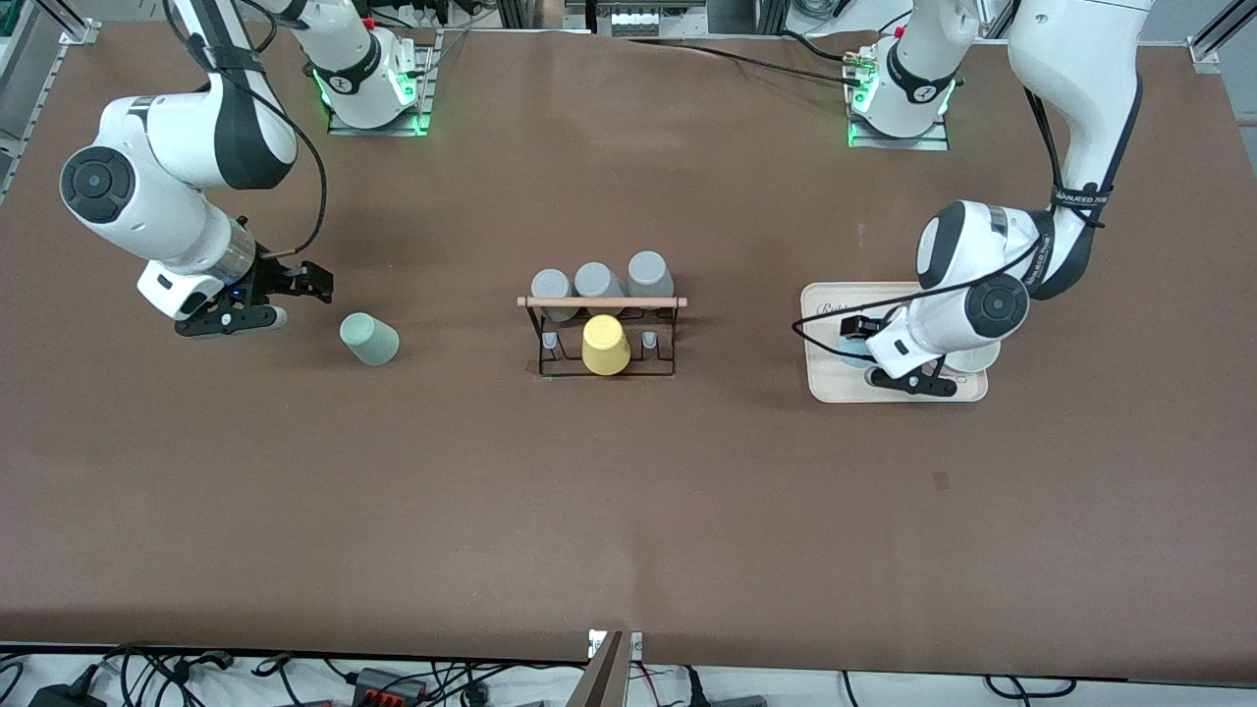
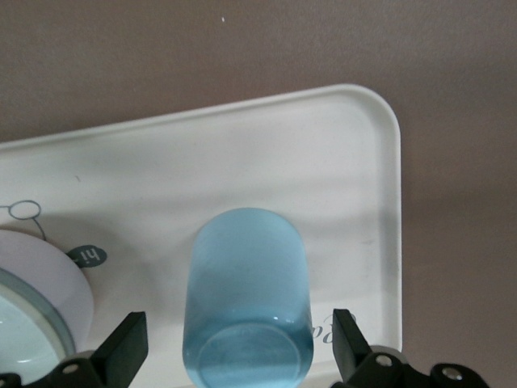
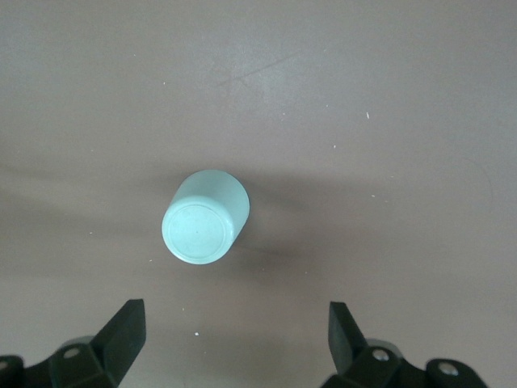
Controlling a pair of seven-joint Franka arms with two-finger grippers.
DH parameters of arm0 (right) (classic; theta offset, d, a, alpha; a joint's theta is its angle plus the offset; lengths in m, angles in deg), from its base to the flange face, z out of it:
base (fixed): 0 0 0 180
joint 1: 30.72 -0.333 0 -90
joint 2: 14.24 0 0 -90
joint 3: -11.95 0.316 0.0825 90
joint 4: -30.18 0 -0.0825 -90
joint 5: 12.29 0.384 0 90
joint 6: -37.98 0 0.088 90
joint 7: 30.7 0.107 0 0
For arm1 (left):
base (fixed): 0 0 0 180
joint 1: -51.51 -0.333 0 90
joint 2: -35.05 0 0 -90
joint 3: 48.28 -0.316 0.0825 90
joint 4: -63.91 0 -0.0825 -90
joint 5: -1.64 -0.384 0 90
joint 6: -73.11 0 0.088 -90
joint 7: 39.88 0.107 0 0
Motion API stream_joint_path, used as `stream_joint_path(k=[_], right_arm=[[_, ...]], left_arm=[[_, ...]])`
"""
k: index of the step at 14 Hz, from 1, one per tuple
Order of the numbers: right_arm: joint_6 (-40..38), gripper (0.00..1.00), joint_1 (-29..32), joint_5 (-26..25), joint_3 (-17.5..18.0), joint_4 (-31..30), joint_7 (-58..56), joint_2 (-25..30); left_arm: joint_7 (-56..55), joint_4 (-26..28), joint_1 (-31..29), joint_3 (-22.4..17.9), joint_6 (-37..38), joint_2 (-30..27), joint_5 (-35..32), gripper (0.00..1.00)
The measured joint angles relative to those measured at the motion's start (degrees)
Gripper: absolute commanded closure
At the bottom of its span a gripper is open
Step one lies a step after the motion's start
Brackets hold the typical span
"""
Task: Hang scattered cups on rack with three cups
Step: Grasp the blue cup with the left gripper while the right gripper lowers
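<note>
While the left gripper point(image 2: 238, 356) hung spread around the light blue cup point(image 2: 249, 303) on the cream tray point(image 1: 830, 383), the right gripper point(image 3: 234, 339) hovered spread beside the sage green cup point(image 1: 368, 339). That cup stood toward the right arm's end, well apart from the rack point(image 1: 602, 334).

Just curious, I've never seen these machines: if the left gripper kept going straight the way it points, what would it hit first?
Probably the light blue cup on the cream tray; the open left gripper straddles it.
</note>
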Motion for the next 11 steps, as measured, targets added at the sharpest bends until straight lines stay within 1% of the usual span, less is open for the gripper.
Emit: stream_joint_path(k=[3, 4, 5, 6, 7, 9, 11], right_arm=[[0.16, 0.00, 0.00, 0.00, 0.00, -0.08, 0.00, -0.30], [0.31, 0.00, 0.00, 0.00, -0.01, -0.11, 0.00, -0.44], [0.60, 0.00, 0.00, 0.00, -0.01, -0.16, 0.00, -0.57], [0.83, 0.00, 0.00, 0.00, -0.01, -0.19, 0.00, -0.65], [0.93, 0.00, 0.00, 0.00, -0.01, -0.21, 0.00, -0.69], [1.02, 0.00, 0.00, 0.00, -0.01, -0.30, 0.00, -0.74], [1.39, 0.00, 0.00, 0.00, -0.02, -0.39, 0.00, -0.83]], left_arm=[[0.00, 0.93, 0.07, 0.12, -0.23, -0.59, 0.00, 0.00], [0.00, 1.03, 0.12, 0.18, -0.23, -0.61, 0.00, 0.01], [0.00, 1.15, 0.15, 0.24, -0.24, -0.61, 0.00, 0.08], [0.00, 1.25, 0.15, 0.29, -0.26, -0.61, 0.00, 0.23], [0.00, 1.29, 0.15, 0.32, -0.27, -0.61, 0.00, 0.28], [0.02, 1.29, 0.15, 0.34, -0.28, -0.61, 0.00, 0.47], [0.04, 1.27, 0.15, 0.35, -0.28, -0.95, 0.00, 0.58]])
